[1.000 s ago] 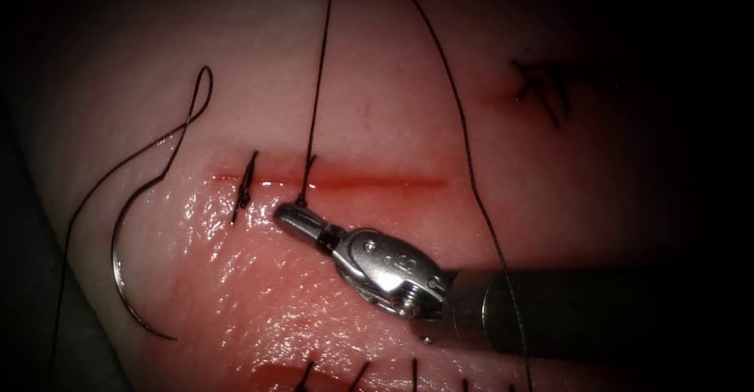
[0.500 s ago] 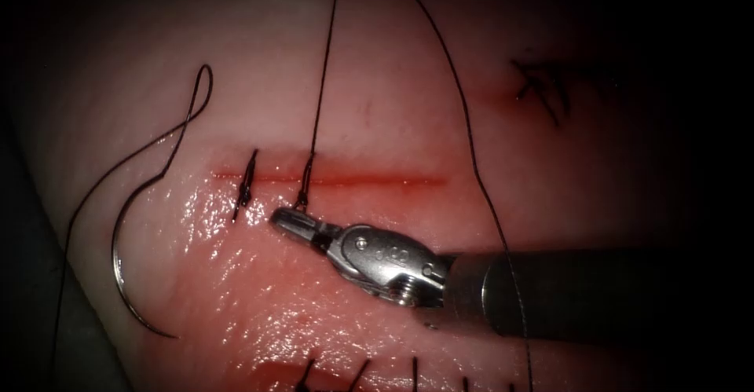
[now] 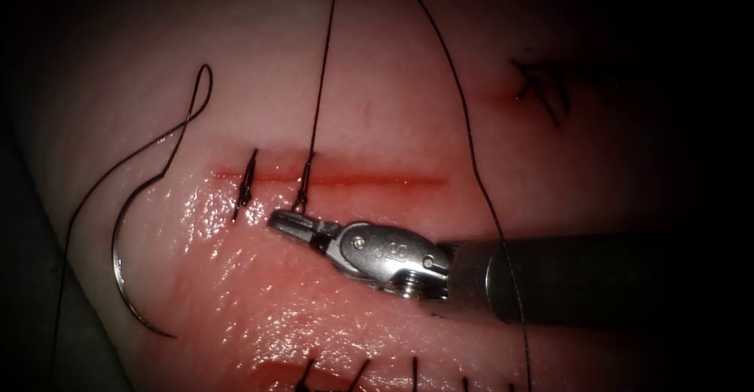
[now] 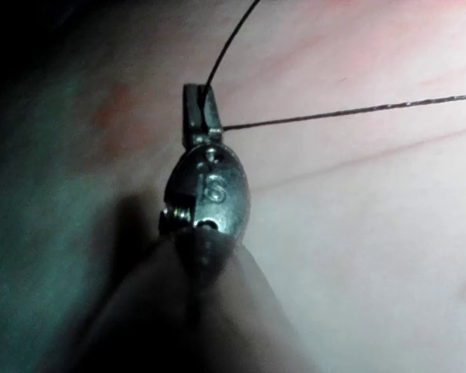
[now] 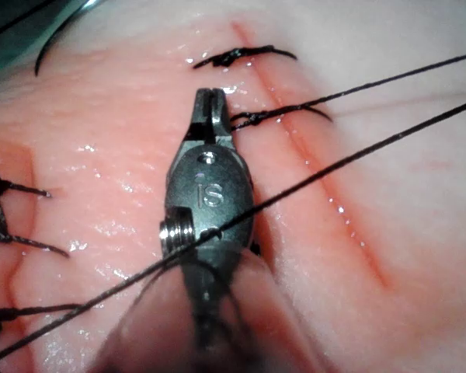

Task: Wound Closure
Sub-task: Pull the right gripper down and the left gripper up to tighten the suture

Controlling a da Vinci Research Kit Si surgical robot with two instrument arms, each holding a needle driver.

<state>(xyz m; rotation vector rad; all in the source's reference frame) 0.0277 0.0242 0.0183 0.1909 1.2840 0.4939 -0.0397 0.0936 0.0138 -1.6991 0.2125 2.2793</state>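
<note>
The cut (image 3: 353, 179) runs across the tissue (image 3: 393, 101). A curved needle (image 3: 119, 270) lies free on the tissue at the far left, outside the cut, and neither tool holds it. Its thread (image 3: 184, 125) loops upward. A stitch thread (image 3: 309, 174) crosses the cut near its left end, and its long strand (image 3: 323, 62) rises out of view. My right tool (image 3: 283, 221) lies just below the cut, jaws shut on the short thread end (image 5: 252, 116). My left tool (image 4: 200, 105) is shut on the thread (image 4: 311, 116).
A tied stitch (image 3: 246, 188) sits at the cut's left end. Another long strand (image 3: 471, 156) drapes down over the right tool's shaft (image 3: 565, 282). Older stitches show at the upper right (image 3: 542, 86) and along the bottom edge (image 3: 361, 372). Red fluid wets the tissue below the cut.
The right tool's shaft and wrist have risen and levelled out. Its jaw tips stay shut on the short thread end. The needle and the strands have not moved.
</note>
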